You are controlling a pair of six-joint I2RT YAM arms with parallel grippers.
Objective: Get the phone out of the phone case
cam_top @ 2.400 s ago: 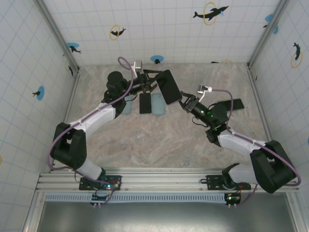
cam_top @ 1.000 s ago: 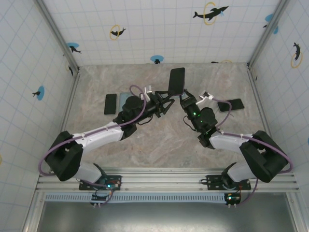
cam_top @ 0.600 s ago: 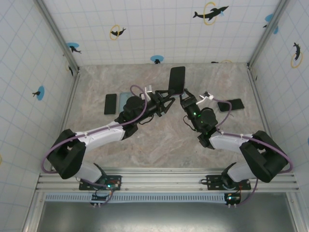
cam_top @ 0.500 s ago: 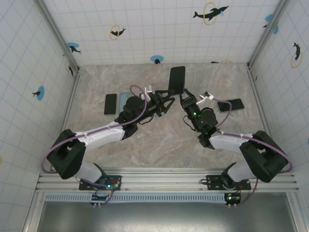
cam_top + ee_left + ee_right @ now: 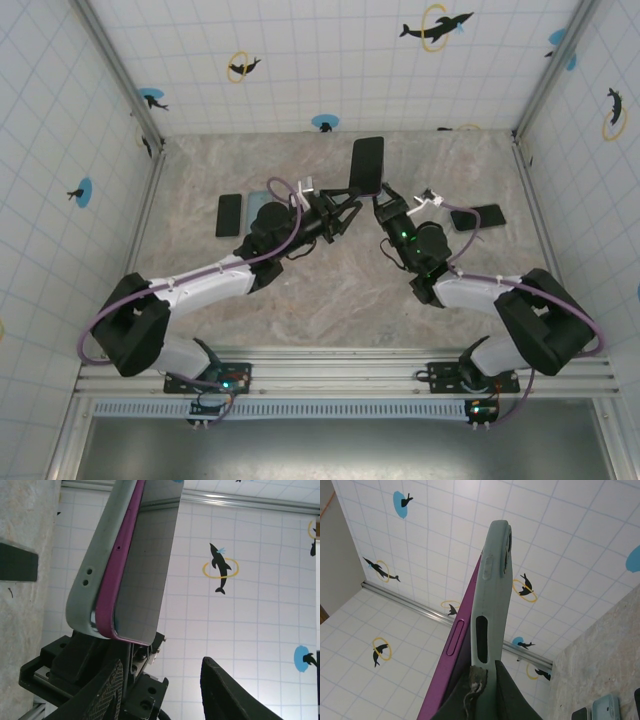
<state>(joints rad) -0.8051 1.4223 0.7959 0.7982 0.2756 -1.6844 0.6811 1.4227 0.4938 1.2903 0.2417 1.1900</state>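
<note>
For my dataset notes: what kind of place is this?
Probably a robot test cell: grid-pattern walls with dolphin stickers enclose a stone-look table, and an aluminium rail runs along its near edge.

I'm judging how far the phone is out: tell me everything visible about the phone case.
The phone case is a grey-green, soft-looking shell with small holes and a long slot in its edges. It is held roughly level, one end pinched by the right gripper. The magenta phone sits in it, seemingly lifted out along one long edge.
</note>
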